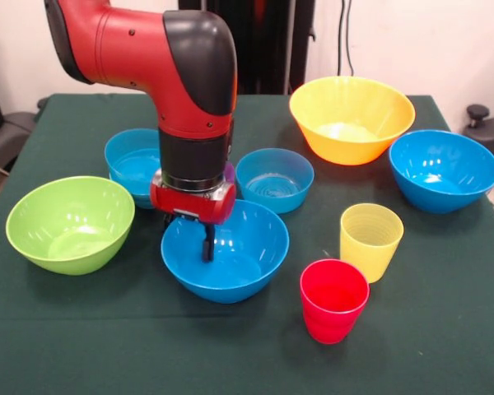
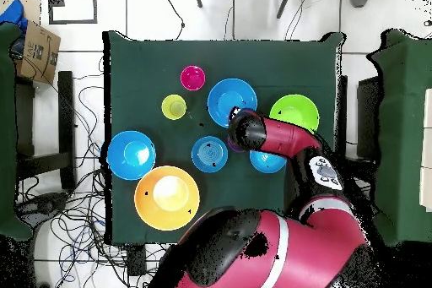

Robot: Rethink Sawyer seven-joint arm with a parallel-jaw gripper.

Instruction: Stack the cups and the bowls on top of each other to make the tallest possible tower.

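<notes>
- A red and black robot arm reaches down over a dark green table [image 1: 445, 346], and its gripper [image 1: 204, 243] hangs at the rim of a large blue bowl [image 1: 239, 263] near the table's middle.
- One dark finger [image 1: 207, 245] dips inside that bowl's rim. The jaws are apart, not pinching the bowl's wall.
- The placement at the rim suggests an edge grasp, likely because the bowl is far too wide to grip across.
- No tower exists yet: every bowl and cup sits alone and upright on the cloth.
- Two small blue bowls, one [image 1: 132, 164] partly hidden behind the arm and one [image 1: 274, 179] beside it, sit just beyond the gripper.
- A lime green bowl [image 1: 70, 222] sits apart at one side. A very large yellow bowl [image 1: 351, 119] and another large blue bowl [image 1: 443, 170] sit at the other.
- A yellow cup [image 1: 370, 241] and red cup [image 1: 333, 299] stand close together near the front edge.
</notes>
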